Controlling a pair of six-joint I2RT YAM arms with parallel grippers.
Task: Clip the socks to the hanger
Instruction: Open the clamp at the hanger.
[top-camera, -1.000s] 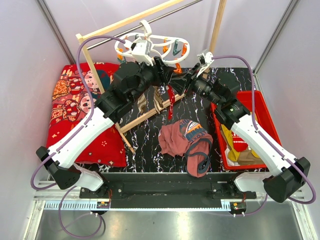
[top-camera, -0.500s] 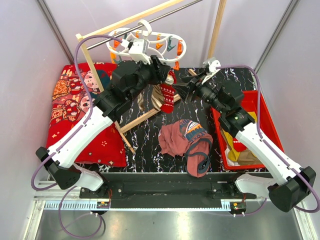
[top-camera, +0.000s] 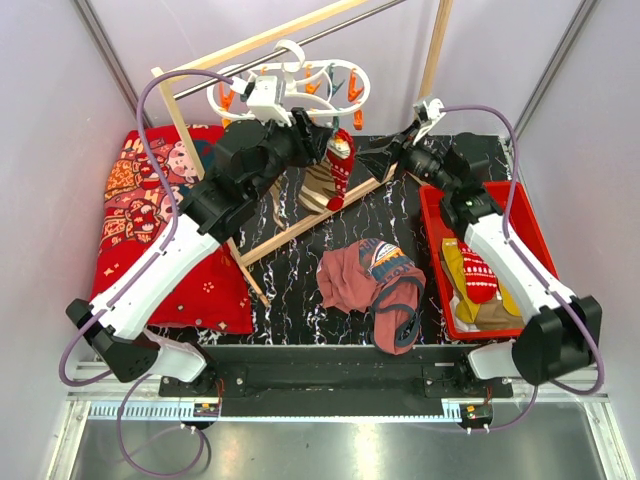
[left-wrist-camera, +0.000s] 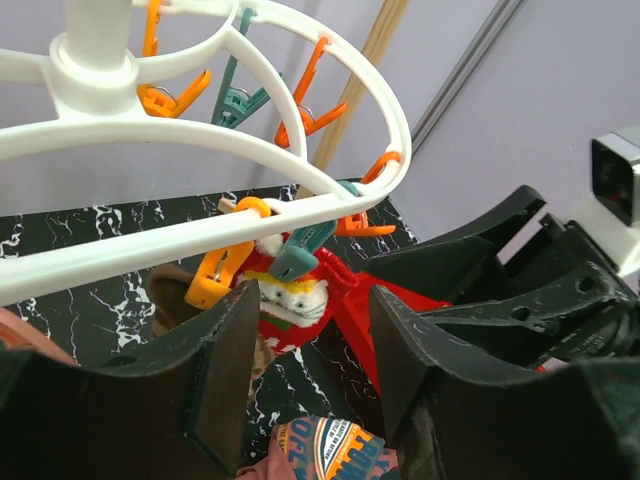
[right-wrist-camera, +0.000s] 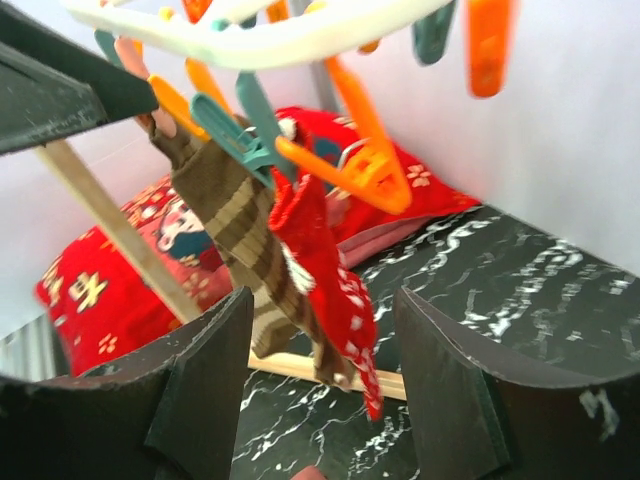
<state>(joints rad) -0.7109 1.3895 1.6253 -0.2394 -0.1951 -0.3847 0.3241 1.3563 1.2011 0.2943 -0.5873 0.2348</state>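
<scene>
The white hanger (top-camera: 300, 82) with orange and teal pegs hangs at the back, above my left gripper (top-camera: 322, 135). A red-and-white sock (top-camera: 340, 168) and a brown-and-tan striped sock (top-camera: 316, 186) hang clipped from its pegs. In the left wrist view a teal peg (left-wrist-camera: 296, 258) holds the red sock (left-wrist-camera: 290, 300) under the hanger ring (left-wrist-camera: 200, 235), just past my open, empty left gripper (left-wrist-camera: 312, 305). My right gripper (top-camera: 380, 160) is open and empty to the right of the socks. Its wrist view shows the red sock (right-wrist-camera: 335, 285) and striped sock (right-wrist-camera: 232, 215) ahead of the gripper (right-wrist-camera: 325, 320).
A red bin (top-camera: 528, 232) at the right holds mustard yellow socks (top-camera: 458, 275) and another red sock (top-camera: 478, 278). A rust-maroon garment (top-camera: 368, 285) lies in the middle of the black marble table. A red cartoon cushion (top-camera: 150, 215) lies at the left. The wooden rack (top-camera: 300, 218) leans behind the arms.
My right gripper has drawn back to the right, away from the red sock, which now hangs from its peg. The hanger has swung a little to the left.
</scene>
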